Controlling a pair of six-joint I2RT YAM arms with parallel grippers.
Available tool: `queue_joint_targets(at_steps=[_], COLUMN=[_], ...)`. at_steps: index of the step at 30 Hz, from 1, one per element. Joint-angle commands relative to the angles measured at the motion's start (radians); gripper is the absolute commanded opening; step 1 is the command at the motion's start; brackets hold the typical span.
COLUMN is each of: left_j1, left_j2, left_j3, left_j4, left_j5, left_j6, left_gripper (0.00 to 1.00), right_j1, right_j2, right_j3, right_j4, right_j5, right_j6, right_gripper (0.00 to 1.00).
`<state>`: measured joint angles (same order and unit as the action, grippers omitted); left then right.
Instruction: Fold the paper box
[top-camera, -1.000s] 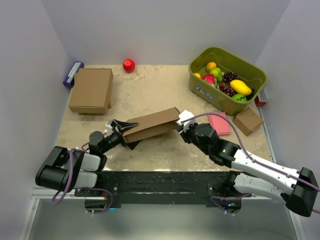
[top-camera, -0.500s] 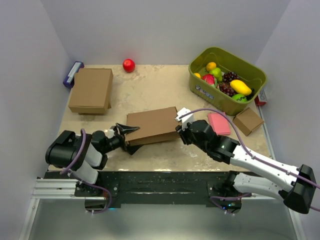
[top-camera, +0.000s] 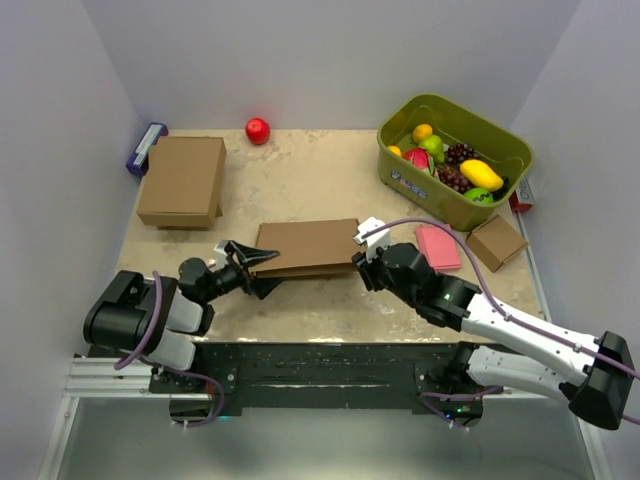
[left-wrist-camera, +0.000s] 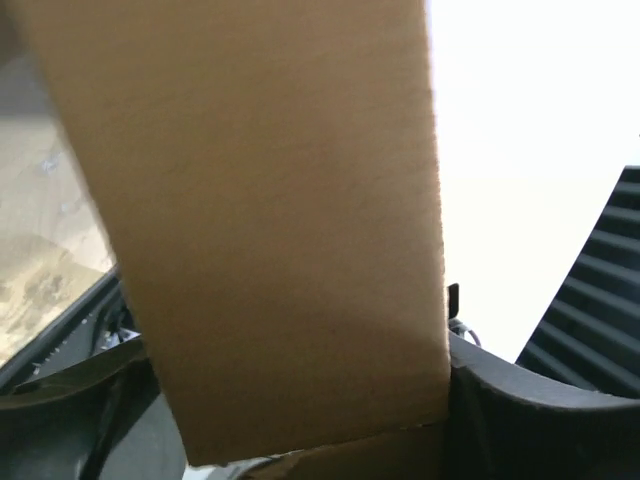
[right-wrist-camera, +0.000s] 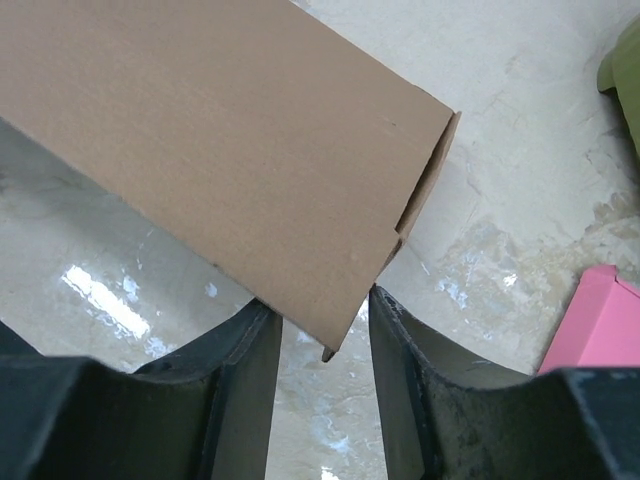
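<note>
One paper box (top-camera: 305, 248), folded into a flat brown sleeve, is in the near half of the table (top-camera: 310, 180), between the two arms. The right gripper (top-camera: 359, 256) grasps its right-hand corner, with its fingers (right-wrist-camera: 240, 370) pinching the cardboard. The left gripper (top-camera: 255, 268) straddles the left end with jaws spread; I cannot tell whether they press on it. A closed brown box (top-camera: 182, 180) stands back left, and a green bin (top-camera: 430, 195) of fruit (top-camera: 481, 175) back right.

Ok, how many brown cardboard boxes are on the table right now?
3: the paper box mid-table, a closed box at the back left, and a small cube at the right, beside the green bin. Others could hide behind the bin.
</note>
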<state>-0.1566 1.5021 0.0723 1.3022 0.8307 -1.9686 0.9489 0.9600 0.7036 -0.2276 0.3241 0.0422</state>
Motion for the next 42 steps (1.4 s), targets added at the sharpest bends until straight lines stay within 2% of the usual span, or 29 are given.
queue_joint_targets(at_steps=[1, 2, 4, 7, 13, 15, 18, 24, 28, 32, 42], left_j1=[0.008, 0.008, 0.008, 0.008, 0.008, 0.008, 0.008, 0.008, 0.015, 0.043, 0.095], left_j2=[0.052, 0.062, 0.089, 0.096, 0.078, 0.069, 0.053, 0.043, 0.059, 0.070, 0.004], left_j3=[-0.022, -0.026, -0.039, -0.046, -0.043, -0.042, -0.042, -0.028, -0.023, -0.019, 0.009], left_j4=[0.302, 0.360, 0.411, 0.447, 0.407, 0.387, 0.373, 0.365, 0.367, 0.364, 0.226], left_j5=[-0.008, -0.010, -0.013, -0.013, -0.019, -0.018, -0.021, -0.030, -0.025, 0.002, 0.053], left_j6=[-0.108, -0.127, -0.173, -0.196, -0.190, -0.184, -0.184, -0.185, -0.158, -0.090, 0.020], left_gripper=[0.68, 0.61, 0.55, 0.55, 0.56, 0.57, 0.62, 0.83, 1.00, 1.00, 1.00], right_j1=[0.005, 0.005, 0.007, 0.005, 0.007, 0.005, 0.005, 0.004, 0.004, 0.005, 0.005], right_j2=[-0.023, -0.024, -0.035, -0.050, -0.081, -0.081, -0.064, -0.061, -0.067, -0.064, -0.038], right_j3=[-0.007, -0.004, 0.000, 0.004, -0.012, -0.021, -0.026, -0.030, -0.013, -0.016, -0.052], right_j4=[0.056, 0.047, 0.037, 0.016, 0.014, 0.033, 0.033, 0.028, -0.015, -0.018, 0.025], right_j5=[0.048, 0.065, 0.098, 0.107, 0.096, 0.089, 0.090, 0.115, 0.130, 0.127, 0.130], right_j6=[0.019, 0.027, 0.048, 0.079, 0.117, 0.122, 0.131, 0.136, 0.136, 0.151, 0.166], right_gripper=[0.46, 0.46, 0.43, 0.40, 0.35, 0.30, 0.20, 0.00, 0.00, 0.00, 0.00])
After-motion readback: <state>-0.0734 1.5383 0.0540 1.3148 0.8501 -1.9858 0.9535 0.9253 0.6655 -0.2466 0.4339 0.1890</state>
